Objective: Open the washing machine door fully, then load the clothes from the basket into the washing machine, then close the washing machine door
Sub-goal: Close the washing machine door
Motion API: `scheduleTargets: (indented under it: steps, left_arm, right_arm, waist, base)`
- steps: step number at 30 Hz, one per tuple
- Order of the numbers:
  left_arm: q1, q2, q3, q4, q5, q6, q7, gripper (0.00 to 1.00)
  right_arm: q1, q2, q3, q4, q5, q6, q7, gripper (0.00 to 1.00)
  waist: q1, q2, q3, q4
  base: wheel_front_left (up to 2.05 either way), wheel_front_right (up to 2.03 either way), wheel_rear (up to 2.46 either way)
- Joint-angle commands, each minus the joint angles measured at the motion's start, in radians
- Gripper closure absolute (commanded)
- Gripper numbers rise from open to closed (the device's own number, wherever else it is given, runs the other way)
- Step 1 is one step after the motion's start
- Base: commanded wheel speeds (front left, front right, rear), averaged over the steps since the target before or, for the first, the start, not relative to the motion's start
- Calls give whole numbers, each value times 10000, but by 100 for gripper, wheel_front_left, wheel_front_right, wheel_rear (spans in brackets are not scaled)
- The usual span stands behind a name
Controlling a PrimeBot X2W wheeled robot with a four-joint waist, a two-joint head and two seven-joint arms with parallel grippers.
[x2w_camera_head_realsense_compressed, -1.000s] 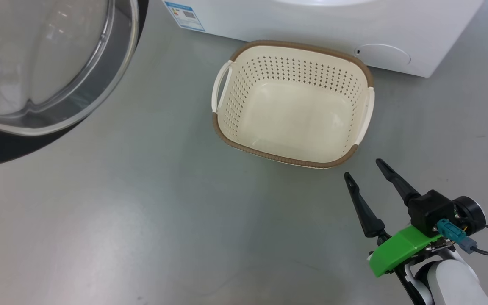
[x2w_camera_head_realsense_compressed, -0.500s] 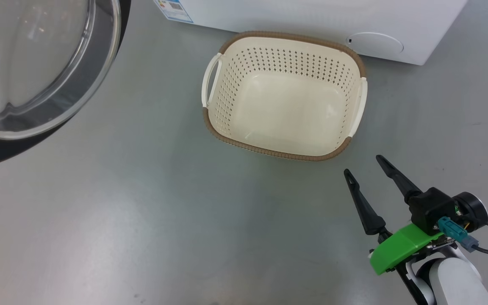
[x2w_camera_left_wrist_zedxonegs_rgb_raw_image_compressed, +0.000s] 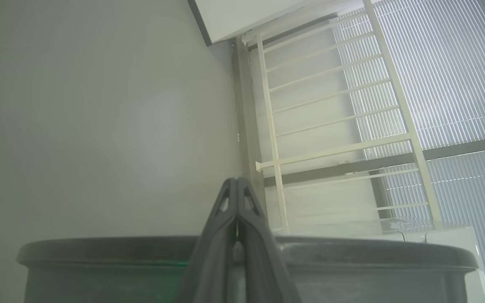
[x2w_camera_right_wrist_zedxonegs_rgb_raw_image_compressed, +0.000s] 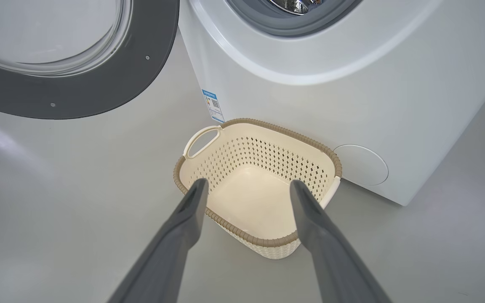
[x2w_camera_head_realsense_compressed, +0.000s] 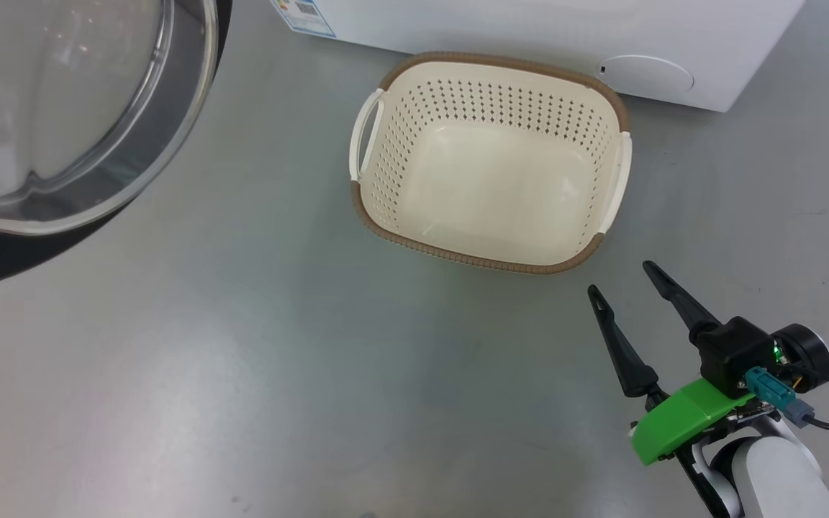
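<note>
In front of the washing machine (x2w_camera_right_wrist_zedxonegs_rgb_raw_image_compressed: 310,105): bare grey floor (x2w_camera_head_realsense_compressed: 242,360). The machine's white front runs along the far edge of the head view.
washing machine door (x2w_camera_right_wrist_zedxonegs_rgb_raw_image_compressed: 78,92): swung wide open to the left of the washing machine as the robot faces it. Its glass bowl and dark rim are turned toward the robot. It is round, so it has no long axis; the hinged edge is the one next to the machine.
basket (x2w_camera_head_realsense_compressed: 472,260): on the floor just before the washing machine's lower front, below the blue label (x2w_camera_right_wrist_zedxonegs_rgb_raw_image_compressed: 213,105) and beside the round flap (x2w_camera_right_wrist_zedxonegs_rgb_raw_image_compressed: 360,164). Its cream bottom is bare.
clothes: I cannot tell where they are. The bare basket suggests the drum (x2w_camera_right_wrist_zedxonegs_rgb_raw_image_compressed: 299,3), of which only a sliver shows.
right gripper (x2w_camera_head_realsense_compressed: 621,278): fingers spread wide, holding nothing. It hovers over the floor on the basket's near side, toward the washing machine's right, and points at the basket.
left gripper (x2w_camera_left_wrist_zedxonegs_rgb_raw_image_compressed: 236,181): fingers pressed together with nothing between them. It aims past a dark grey rim (x2w_camera_left_wrist_zedxonegs_rgb_raw_image_compressed: 99,248) at a pale wall (x2w_camera_left_wrist_zedxonegs_rgb_raw_image_compressed: 99,105) and a railing (x2w_camera_left_wrist_zedxonegs_rgb_raw_image_compressed: 331,126). Its place relative to the washing machine cannot be told.
step in hand: loading looks finished, so closing the door remains.
deciding relation: the door lies off the washing machine's left and the right gripper off its right, well apart, with the basket between. The left arm is on the door's side and is probably nearer. The free edge must swing back toward the machine.
</note>
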Motion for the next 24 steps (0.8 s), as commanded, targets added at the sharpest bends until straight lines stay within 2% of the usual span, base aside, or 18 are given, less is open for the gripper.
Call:
scheduleTargets:
  steps: [1,14,24]
  left_arm:
    - [325,520,-36,-360,-171,-32,424,100]
    - [1380,283,-685,-1589,-661,-32,2867,100]
    - [2209,257,-1017,-2505,-905,-32,4273,100]
  right_arm:
    - [-93,113,294,-224,-7,16,-9,0]
    - [-144,280,392,131,86,16,-227,0]
    - [-203,442,379,526,212,16,-538,0]
  waist:
    - [0,0,-22,7]
    - [0,0,-393,15]
    - [0,0,-734,-97]
  base:
    - [0,0,0]
    - [0,0,0]
    - [0,0,0]
